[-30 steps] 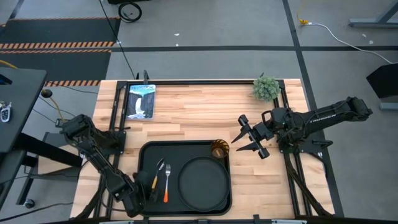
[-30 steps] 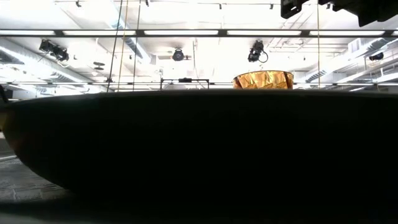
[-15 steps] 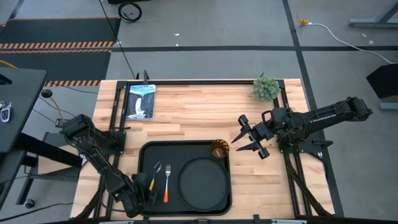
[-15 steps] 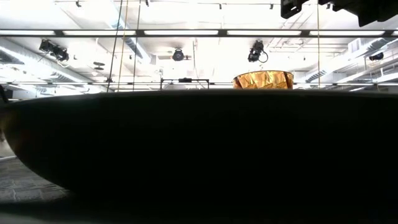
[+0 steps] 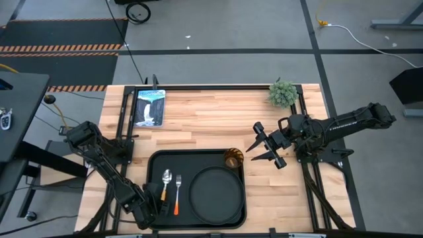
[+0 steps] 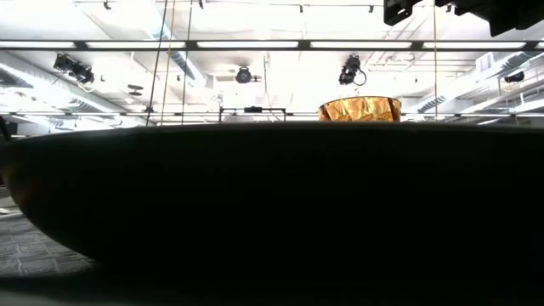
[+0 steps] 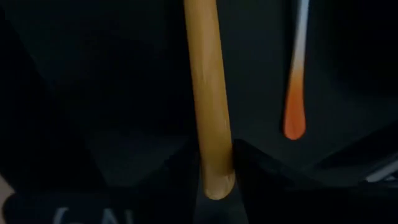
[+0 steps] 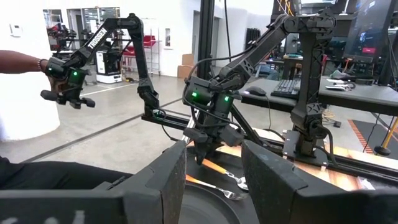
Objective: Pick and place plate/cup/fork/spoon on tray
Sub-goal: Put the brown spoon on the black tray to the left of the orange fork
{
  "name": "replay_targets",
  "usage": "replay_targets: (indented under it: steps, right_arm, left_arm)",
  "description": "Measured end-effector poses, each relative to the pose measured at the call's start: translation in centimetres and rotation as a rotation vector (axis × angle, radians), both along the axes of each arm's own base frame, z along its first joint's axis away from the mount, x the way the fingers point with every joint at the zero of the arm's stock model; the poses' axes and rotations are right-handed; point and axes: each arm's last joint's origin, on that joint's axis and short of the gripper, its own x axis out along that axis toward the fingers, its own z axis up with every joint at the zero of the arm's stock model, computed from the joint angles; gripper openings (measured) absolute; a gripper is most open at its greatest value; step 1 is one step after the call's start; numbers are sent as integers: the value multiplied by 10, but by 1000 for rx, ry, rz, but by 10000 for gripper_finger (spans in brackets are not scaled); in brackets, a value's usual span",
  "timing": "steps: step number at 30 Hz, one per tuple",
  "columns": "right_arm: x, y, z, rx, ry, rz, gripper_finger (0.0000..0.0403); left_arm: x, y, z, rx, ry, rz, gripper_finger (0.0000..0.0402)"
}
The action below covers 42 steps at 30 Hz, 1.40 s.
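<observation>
The black tray (image 5: 153, 162) lies at the table's near middle. On it are the round black plate (image 5: 217, 192), the amber cup (image 5: 232, 159) in its far right corner, and the fork (image 5: 177, 193) with its red-orange handle (image 7: 293, 115). The spoon (image 5: 166, 184) lies left of the fork, bowl toward the far edge. My left gripper (image 5: 154, 200) is low over the tray's near left corner, shut on the spoon. My right gripper (image 5: 264, 147) hangs open and empty over the wood, right of the tray. The cup's top also shows in the low view (image 6: 359, 109). My left gripper pinches the free end of the spoon's yellowish handle (image 7: 212, 168) between its two fingers (image 7: 252, 165). The fingers come low from the tray's near left side, and the spoon runs straight on ahead of them. I cannot tell whether the bowl (image 5: 167, 176) touches the tray floor.
A picture card (image 5: 149, 107) lies at the table's far left and a small green plant (image 5: 283, 93) at its far right. Bare wood lies between them and the tray. A person's arm (image 8: 18, 61) shows in the room beyond the table. The tray's wall (image 6: 272, 212) fills the low view.
My left gripper has shifted a little toward the far edge with the spoon. The spoon has turned about from a slant and now lies nearly parallel to the fork. My right arm has kept still.
</observation>
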Motion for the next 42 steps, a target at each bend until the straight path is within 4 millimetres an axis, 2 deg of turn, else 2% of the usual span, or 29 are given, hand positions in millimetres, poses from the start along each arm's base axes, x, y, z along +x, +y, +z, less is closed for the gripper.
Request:
replay_targets:
  steps: [5,12,25,32,42]
  right_arm:
    - [0,0,0,0,0,0,162]
    - [0,0,0,0,0,0,162]
    - [0,0,0,7,3,0,162]
    - [0,0,1,7,-2,0,162]
    - [-1,0,4,13,-37,1,162]
  left_arm:
    - [2,-3,1,-23,-28,-22,107]
    - [5,-4,-10,-4,-8,6,107]
    - [7,-3,-10,20,-52,22,108]
    - [10,-4,-10,66,-105,-72,108]
    - [11,-2,-10,64,-88,-73,120]
